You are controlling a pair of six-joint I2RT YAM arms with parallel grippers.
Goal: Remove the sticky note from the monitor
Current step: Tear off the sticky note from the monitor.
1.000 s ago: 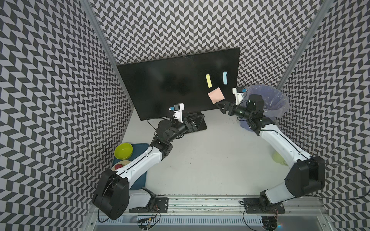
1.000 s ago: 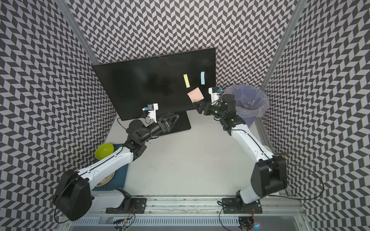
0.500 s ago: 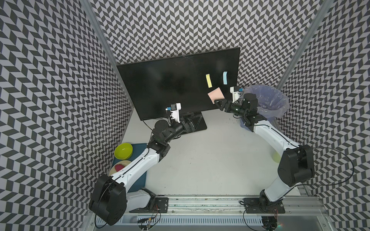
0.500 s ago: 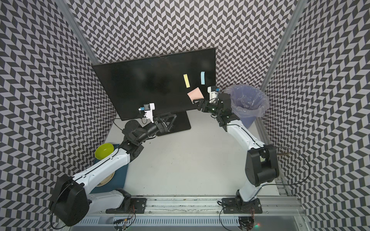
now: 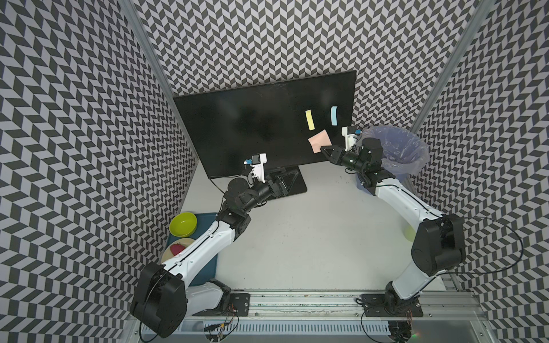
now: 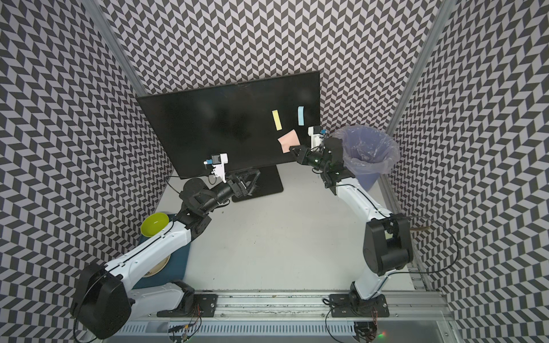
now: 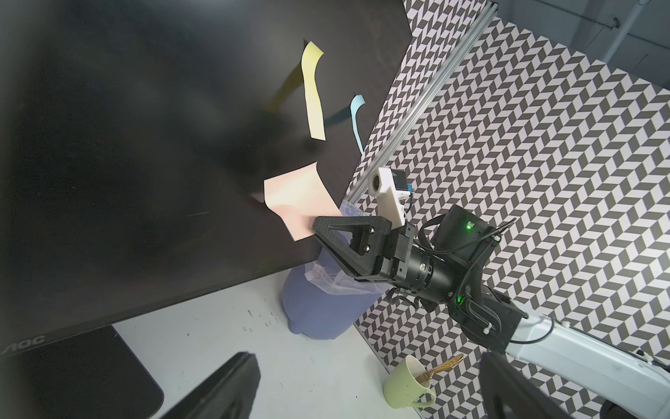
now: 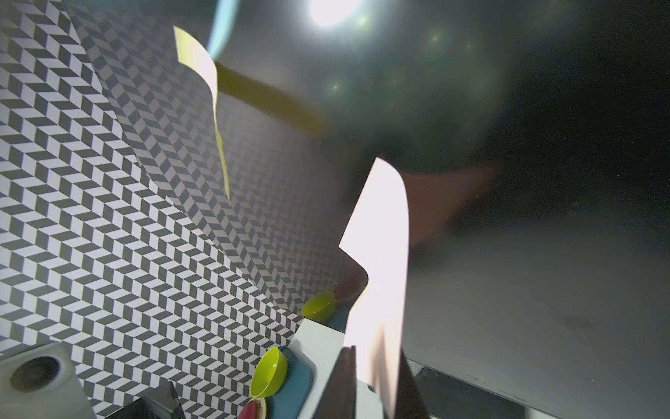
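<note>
**Right pincer clamped on the pink note's corner**

In both top views the monitor (image 5: 252, 124) stands at the far side of the surface (image 5: 312, 237). The pink sticky note (image 5: 319, 139) sits low on the right of its screen, under a yellow strip (image 5: 310, 119) and a blue strip (image 5: 334, 115). The right pincer (image 5: 324, 149) meets the note's near corner.

Left wrist view: the right pincer's jaws are closed on that corner. The left pincer (image 7: 368, 359) gapes wide, holding nothing.

Right wrist view: the note, glaring white, runs into the closed jaws.

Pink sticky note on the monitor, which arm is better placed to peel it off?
Right. The right gripper is shut on the lower corner of the pink sticky note and likely need only pull away. The left gripper hangs open low before the monitor, away from the note.
</note>
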